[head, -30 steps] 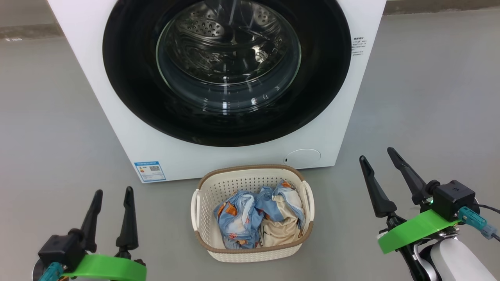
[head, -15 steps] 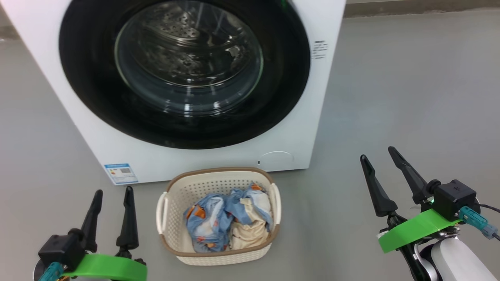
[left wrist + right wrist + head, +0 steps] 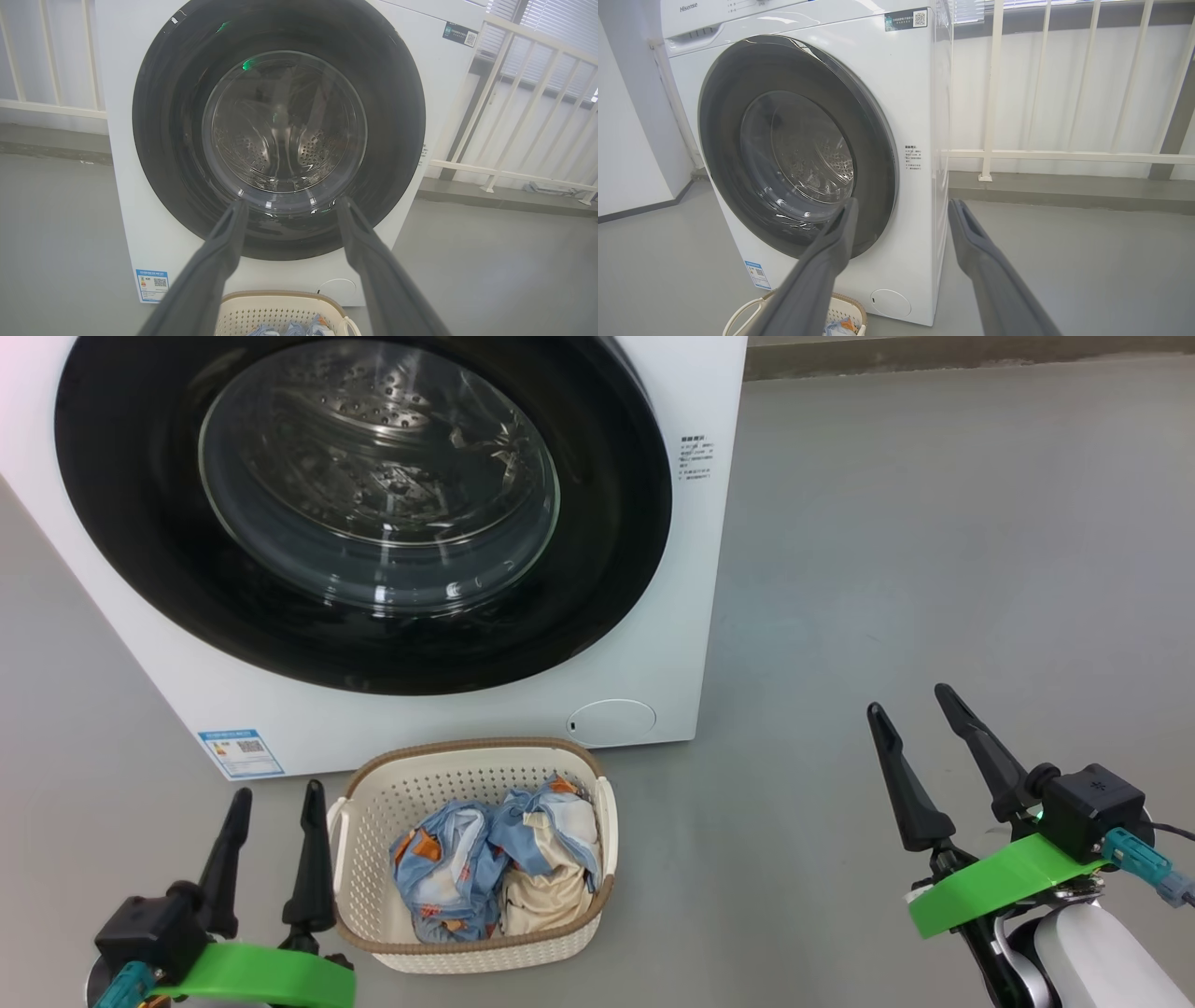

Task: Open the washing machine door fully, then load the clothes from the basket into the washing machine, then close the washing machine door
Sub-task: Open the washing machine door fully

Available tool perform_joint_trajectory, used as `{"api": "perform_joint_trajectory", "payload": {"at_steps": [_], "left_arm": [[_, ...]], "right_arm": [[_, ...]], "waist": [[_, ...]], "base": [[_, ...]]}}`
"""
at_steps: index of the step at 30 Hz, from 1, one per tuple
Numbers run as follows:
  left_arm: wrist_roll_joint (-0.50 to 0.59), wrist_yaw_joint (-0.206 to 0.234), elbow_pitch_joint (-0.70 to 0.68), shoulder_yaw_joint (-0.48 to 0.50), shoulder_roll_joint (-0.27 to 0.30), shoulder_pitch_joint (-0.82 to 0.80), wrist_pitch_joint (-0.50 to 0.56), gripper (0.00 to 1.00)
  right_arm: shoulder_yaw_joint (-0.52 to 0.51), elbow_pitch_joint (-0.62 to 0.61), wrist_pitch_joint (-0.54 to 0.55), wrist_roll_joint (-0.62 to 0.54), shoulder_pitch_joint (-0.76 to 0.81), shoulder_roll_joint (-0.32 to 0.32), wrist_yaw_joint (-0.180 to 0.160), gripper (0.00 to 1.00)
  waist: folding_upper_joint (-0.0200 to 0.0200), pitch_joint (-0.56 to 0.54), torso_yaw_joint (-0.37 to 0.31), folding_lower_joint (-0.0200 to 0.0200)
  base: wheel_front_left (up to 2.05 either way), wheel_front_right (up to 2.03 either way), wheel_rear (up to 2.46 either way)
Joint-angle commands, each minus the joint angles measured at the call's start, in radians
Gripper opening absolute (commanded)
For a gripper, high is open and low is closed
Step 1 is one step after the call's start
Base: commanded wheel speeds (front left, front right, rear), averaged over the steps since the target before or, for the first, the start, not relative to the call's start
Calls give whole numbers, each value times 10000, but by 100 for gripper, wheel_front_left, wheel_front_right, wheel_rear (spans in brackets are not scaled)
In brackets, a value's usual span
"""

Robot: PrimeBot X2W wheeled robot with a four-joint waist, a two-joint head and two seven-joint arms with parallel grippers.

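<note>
Left claw point(image 3: 277, 791): fingers spread wide, nothing between them, as a second ago; low at the left of the head view, close to the basket's left side.
Right claw point(image 3: 907, 700): also wide and empty, unchanged; over bare floor point(image 3: 934, 541), well apart from everything else.
Basket point(image 3: 467, 747): on the floor just in front of the washing machine.
Clothes point(image 3: 495, 868): blue printed and cream bundle still lying inside the basket.
Washing machine door point(image 3: 607, 523): still shut flush; steel drum visible through its glass.
Washing machine point(image 3: 695, 569): blue label point(image 3: 241, 752) at its lower left, round hatch point(image 3: 611, 721) at its lower right.
Change: the head camera has swung, so machine and basket sit further left in its picture; both claws keep their places in it.
</note>
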Motion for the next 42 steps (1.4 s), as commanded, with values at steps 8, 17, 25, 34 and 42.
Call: {"api": "perform_joint_trajectory", "payload": {"at_steps": [8,17,25,34,42], "left_arm": [[-71,-3,-257,285,231,-414,-92,100],[-62,-3,-229,283,226,-425,-92,100],[-22,-3,-179,299,226,-447,-92,100],[-25,-4,-189,261,243,-477,-92,100],[-32,-4,-209,189,298,-558,-92,100]], "right_arm": [[134,-251,-124,31,-307,-108,56,100],[75,-280,-124,-21,-284,-65,56,100],[30,-214,-124,-35,-290,-65,56,100],[-89,-89,-124,29,-367,-78,56,100],[-166,113,-124,110,-543,-146,56,100]], "waist": [[-1,20,23,0],[-1,62,63,0],[-1,65,76,0],[-1,165,95,0],[-1,304,154,0]], "base": [[0,0,0],[0,0,0],[0,0,0],[0,0,0],[0,0,0]]}}
